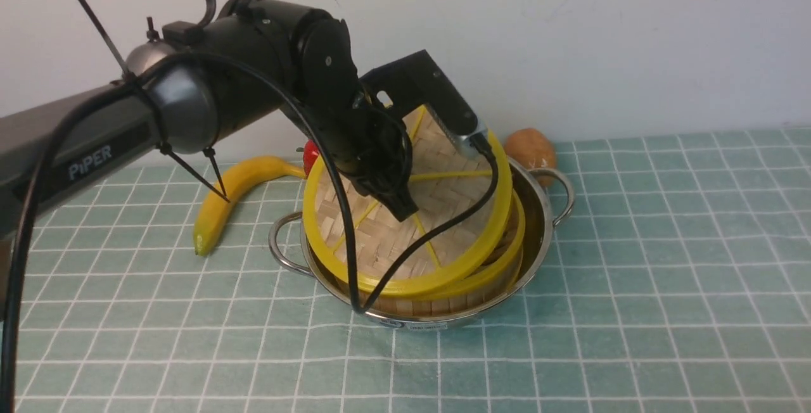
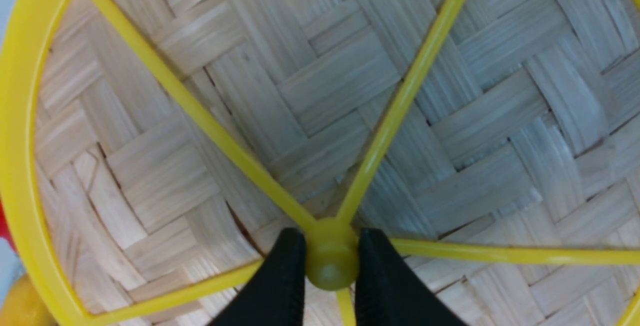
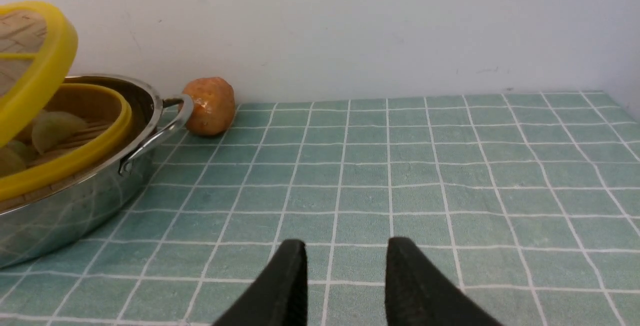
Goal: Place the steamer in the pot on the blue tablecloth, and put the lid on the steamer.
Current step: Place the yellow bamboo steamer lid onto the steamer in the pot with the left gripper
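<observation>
The pot (image 1: 546, 213) stands on the blue tablecloth (image 1: 633, 273) at the middle of the tabletop, and the steamer (image 1: 443, 304) sits inside it, its yellow rim ringed by the steel wall. The left claw (image 1: 405, 207) is clenched on the centre hub of the lid (image 1: 443, 153), a black finger pressed to each side of the hub. It holds the lid tilted above the steamer, far edge high. The near edge seems to touch the steamer's rim, though the arm's cable crosses there. On the right side, pale buns (image 3: 55, 128) show in the gap under the lid. The right claw (image 3: 345, 251) hangs spread and empty over bare cloth right of the pot. A banana (image 1: 234, 197) lies left of the pot, and a brown potato (image 1: 532, 147) lies by the far handle.
</observation>
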